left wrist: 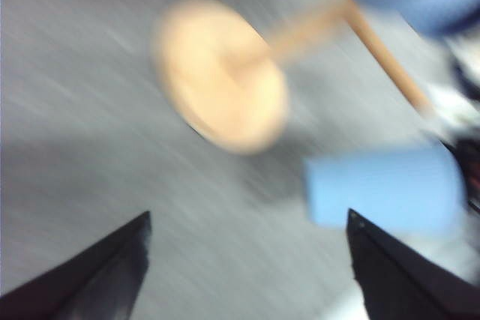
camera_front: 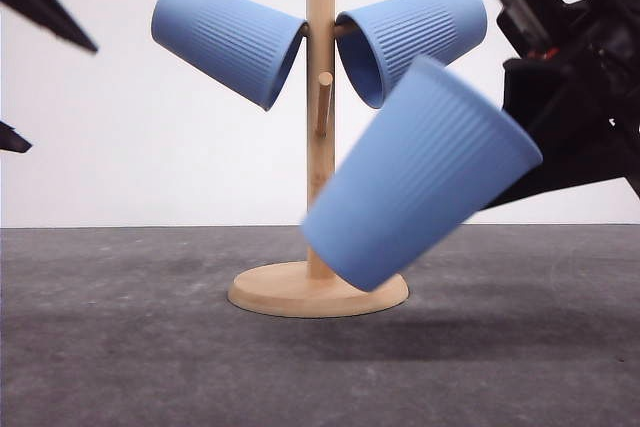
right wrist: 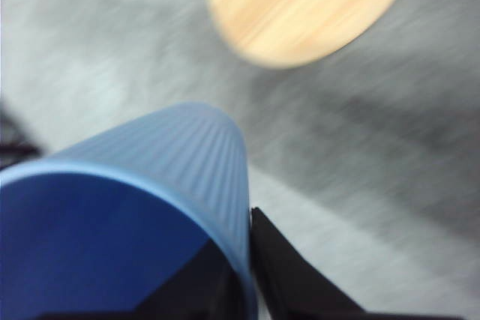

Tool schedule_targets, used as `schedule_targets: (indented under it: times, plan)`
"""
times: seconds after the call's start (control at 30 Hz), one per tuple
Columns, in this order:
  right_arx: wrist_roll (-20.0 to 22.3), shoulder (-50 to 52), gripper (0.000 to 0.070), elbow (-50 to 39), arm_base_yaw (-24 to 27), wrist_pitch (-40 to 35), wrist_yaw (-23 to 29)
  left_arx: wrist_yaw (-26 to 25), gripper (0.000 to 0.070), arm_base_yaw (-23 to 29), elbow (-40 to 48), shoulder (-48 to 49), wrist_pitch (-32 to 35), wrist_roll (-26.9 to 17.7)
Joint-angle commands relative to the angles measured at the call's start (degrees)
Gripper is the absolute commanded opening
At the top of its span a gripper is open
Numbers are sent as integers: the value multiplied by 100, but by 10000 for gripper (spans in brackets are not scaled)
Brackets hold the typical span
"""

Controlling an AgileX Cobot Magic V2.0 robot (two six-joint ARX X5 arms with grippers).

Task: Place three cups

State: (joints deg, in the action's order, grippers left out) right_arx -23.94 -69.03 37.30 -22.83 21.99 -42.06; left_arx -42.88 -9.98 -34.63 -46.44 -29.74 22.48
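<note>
Tilting ribbed light-blue cup (camera_front: 420,179) pinched in right jaws (right wrist: 251,260); left jaws (left wrist: 247,267) wide apart, holding nothing.

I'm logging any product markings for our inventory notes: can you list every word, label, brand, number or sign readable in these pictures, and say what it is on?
None: no readable text in any view.
Three blue cups: two on the rack, one held in the right gripper; ribbing, no print.
Wooden rack: bare wood.
Table: plain grey.
Both wrist views are motion-blurred, so fine print there could not be read.
</note>
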Motion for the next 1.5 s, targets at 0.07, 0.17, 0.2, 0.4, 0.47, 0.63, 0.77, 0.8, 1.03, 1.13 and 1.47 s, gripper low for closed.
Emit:
schedule_targets:
  times: [0.07,0.17,0.2,0.4,0.47,0.63,0.77,0.8,1.03,1.13,1.47]
  plan:
    - [-99,-51,0,74,-187,-52,-484,-681,562,-217,-33,-44,-17,-192]
    - [-123,-51,0,74,-407,-93,-654,-789,563,-522,-33,-127,-17,-313]
    - [-135,-51,0,74,-479,-108,-713,-790,563,-651,-33,-180,-17,-381]
    - [-275,-51,0,74,-941,-332,-1024,-822,612,-1475,-33,-630,73,-824]
    - [-315,-51,0,74,-1056,-380,-1096,-833,621,-1740,-35,-794,161,-993]
    - [-313,-51,0,74,-1298,-406,-1179,-1069,700,-2321,-35,-1168,478,-1273]
    - [-357,-51,0,74,-1423,-509,-1369,-1220,700,-2707,-35,-1393,760,-1338]
    - [-403,-51,0,74,-1450,-565,-1384,-1277,700,-2794,-35,-1444,851,-1345]
    - [-460,-51,0,74,-1595,-670,-1409,-1461,700,-3250,-35,-1652,1455,-1332]
    - [-460,-51,0,74,-1648,-721,-1446,-1462,700,-3365,-35,-1678,1551,-1306]
    - [-720,-51,0,74,-1681,-1173,-1780,-1433,700,-3504,-35,-1683,1570,-1272]
